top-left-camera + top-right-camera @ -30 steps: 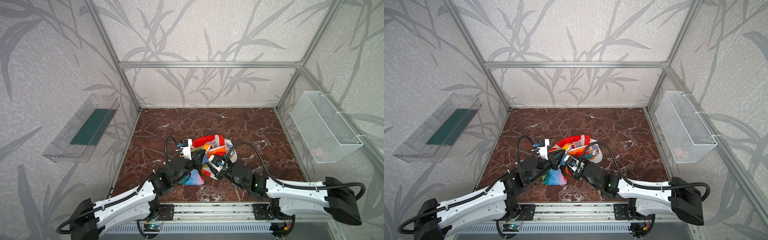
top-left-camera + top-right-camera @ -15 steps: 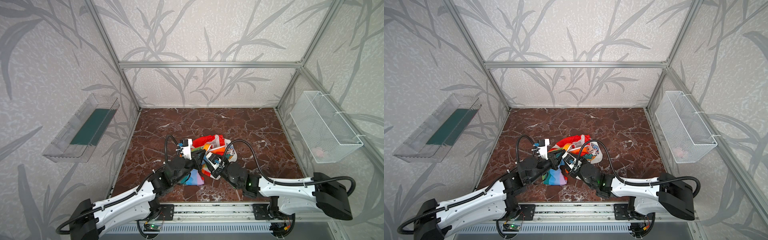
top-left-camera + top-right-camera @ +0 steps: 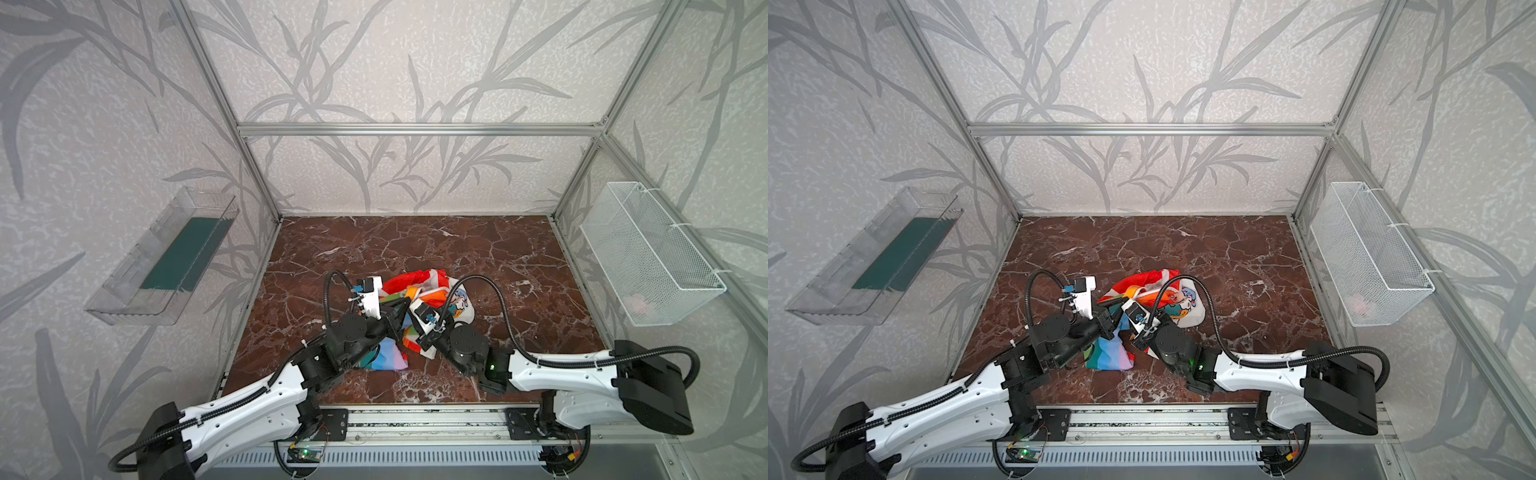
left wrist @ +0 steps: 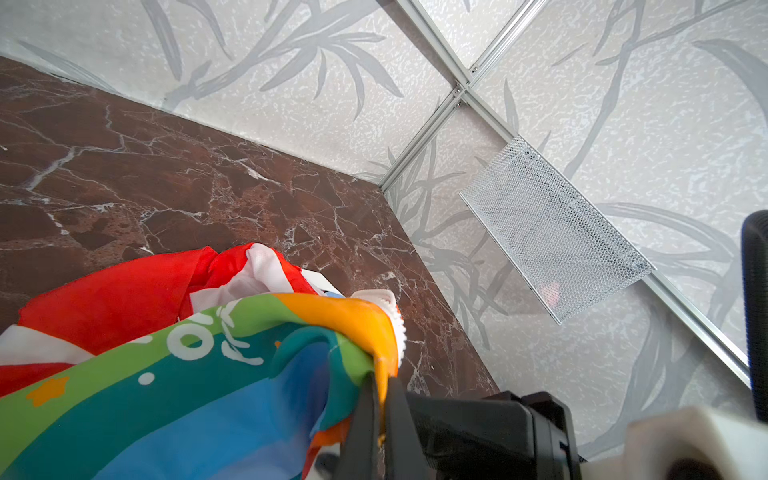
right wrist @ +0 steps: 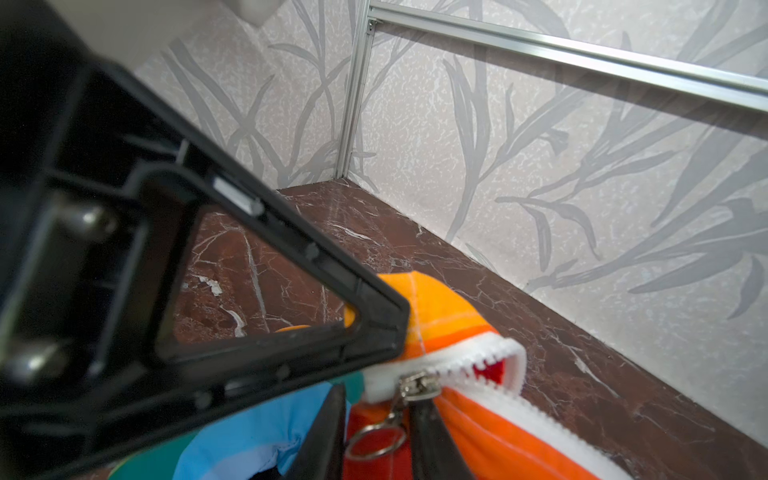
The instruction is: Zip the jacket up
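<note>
The bench (image 3: 498, 257) carries the jacket (image 3: 432, 291), bunched toward its front middle, in the same place as a second ago. The right arm (image 3: 561, 365) is noted swung leftward in both top views. The fingers of the left gripper (image 4: 380, 382) are pressed together on the jacket's orange zipper edge, as before. The fingers of the right gripper (image 5: 378, 411), wider earlier, are now closing around the ring pull (image 5: 386, 424) below the slider (image 5: 417, 384).

The jacket (image 4: 208, 374) is rainbow-striped with white lettering; its hood (image 4: 116, 299) red, zipper (image 5: 469, 359) white.
</note>
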`<action>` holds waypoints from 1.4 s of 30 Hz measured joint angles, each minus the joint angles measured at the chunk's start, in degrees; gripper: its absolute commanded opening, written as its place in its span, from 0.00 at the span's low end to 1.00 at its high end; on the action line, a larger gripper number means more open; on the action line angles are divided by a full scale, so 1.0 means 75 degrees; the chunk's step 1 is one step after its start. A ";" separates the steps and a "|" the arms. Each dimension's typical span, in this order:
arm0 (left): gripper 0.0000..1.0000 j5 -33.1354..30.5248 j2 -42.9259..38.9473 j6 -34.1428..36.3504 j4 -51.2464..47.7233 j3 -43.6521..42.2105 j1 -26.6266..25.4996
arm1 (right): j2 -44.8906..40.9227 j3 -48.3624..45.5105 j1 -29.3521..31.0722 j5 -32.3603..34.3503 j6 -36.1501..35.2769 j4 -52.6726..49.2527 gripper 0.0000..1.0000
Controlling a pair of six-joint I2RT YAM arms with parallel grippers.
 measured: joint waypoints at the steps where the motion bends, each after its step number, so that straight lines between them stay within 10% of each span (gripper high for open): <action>1: 0.00 -0.0003 -0.0020 0.0003 -0.0009 0.0000 -0.0003 | -0.0029 0.0003 0.0003 0.0003 0.0003 -0.0012 0.15; 29: 0.00 -0.0087 -0.0560 0.0778 -0.1119 0.0003 -0.0006 | -0.0959 0.0560 -0.0073 -0.1110 0.0641 -0.2669 0.02; 42: 0.00 -0.0073 -0.0554 0.0813 -0.1241 0.0000 -0.0006 | -0.1148 0.0562 -0.1099 -0.3410 0.1693 -0.2993 0.02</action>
